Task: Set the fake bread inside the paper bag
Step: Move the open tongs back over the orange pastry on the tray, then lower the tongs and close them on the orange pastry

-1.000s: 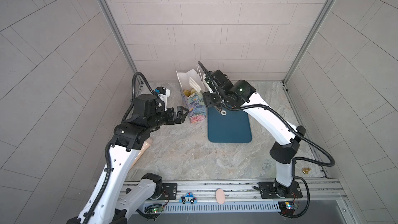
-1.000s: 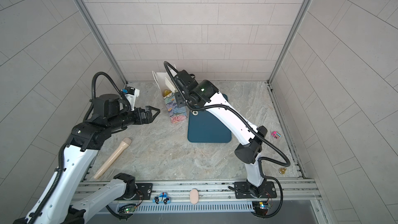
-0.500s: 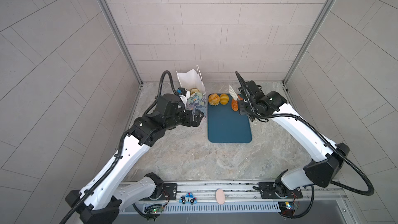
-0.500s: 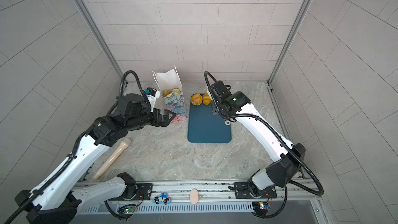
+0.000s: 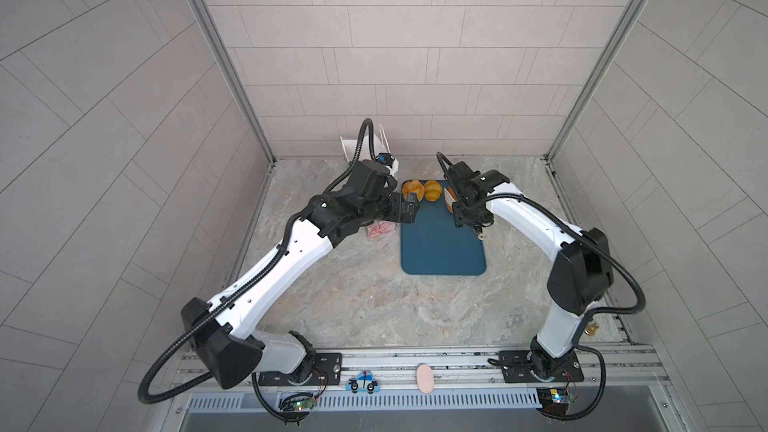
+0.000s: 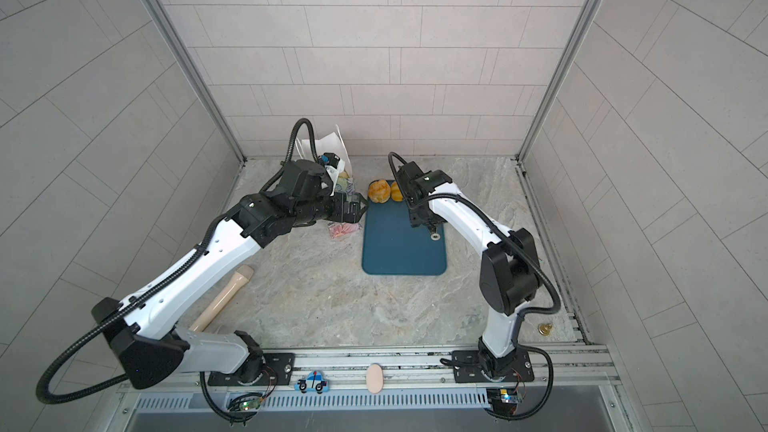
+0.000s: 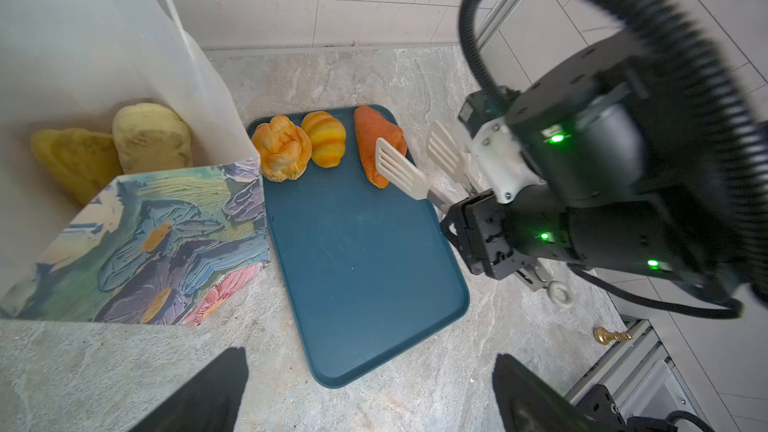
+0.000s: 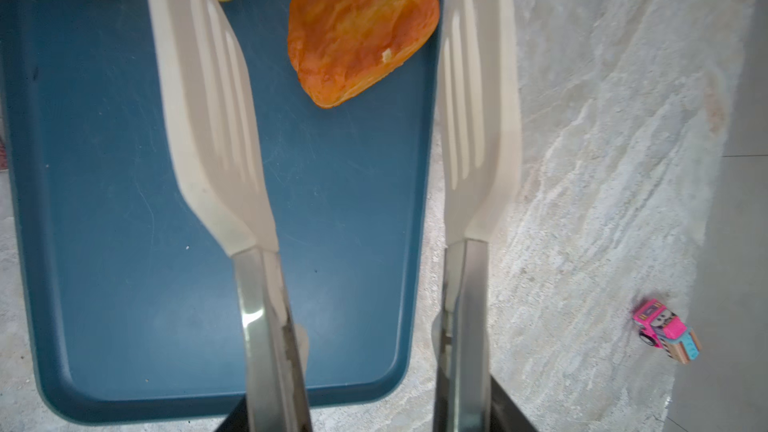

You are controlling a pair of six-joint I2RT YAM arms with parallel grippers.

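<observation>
Orange piece (image 8: 361, 22) lay at the tray's (image 8: 124, 243) back corner, two rolls (image 7: 282, 147) beside it, and two yellow pieces sat in the bag (image 7: 145, 243). The tongs (image 8: 216, 126), clamped at the handles by my right gripper (image 7: 476, 224), stood part open and held nothing. Their blades flanked the orange piece near their tips, with no contact I could make out. My call was to lower, centre and squeeze gently, since the glossy surface might slip. The left gripper (image 7: 370, 392) was wide open and empty by the bag.

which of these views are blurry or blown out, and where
Left wrist view: the right arm and its cable are smeared, and the paper bag wall nearest the lens is washed out white. Right wrist view: the tongs look soft, close to the lens. Both top views: sharp, evenly lit.
</observation>
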